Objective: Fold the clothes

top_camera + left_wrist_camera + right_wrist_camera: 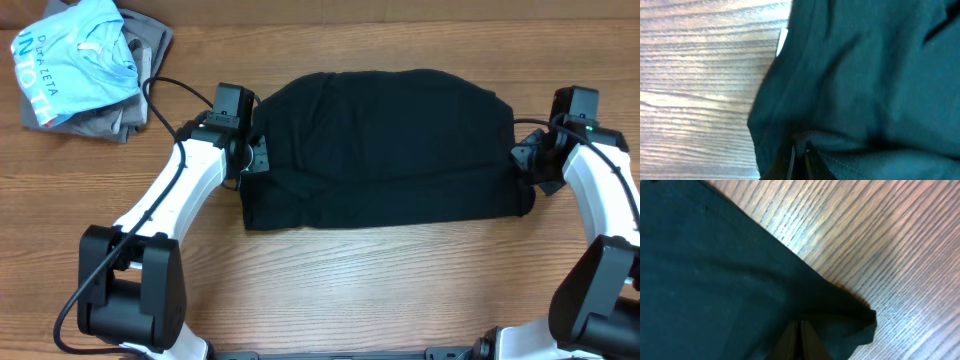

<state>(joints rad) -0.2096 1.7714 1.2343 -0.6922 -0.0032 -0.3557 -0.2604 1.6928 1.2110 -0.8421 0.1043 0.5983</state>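
Note:
The clothes (380,150), a plain black garment, lie folded into a wide rectangle in the middle of the table. My left gripper (255,155) sits at its left edge. In the left wrist view its fingertips (800,150) stand only a thin slit apart, pinching the hem of the black fabric (865,75). My right gripper (522,160) is at the garment's right edge. The right wrist view has its fingers (800,326) pressed together on the cloth (700,280), with a curled corner (867,322) just beside them.
A light blue shirt with white lettering (75,60) lies on grey garments (150,40) at the far left back corner. Bare wooden table (380,290) stretches in front of the black garment. A small white tag (782,42) peeks out at the fabric's edge.

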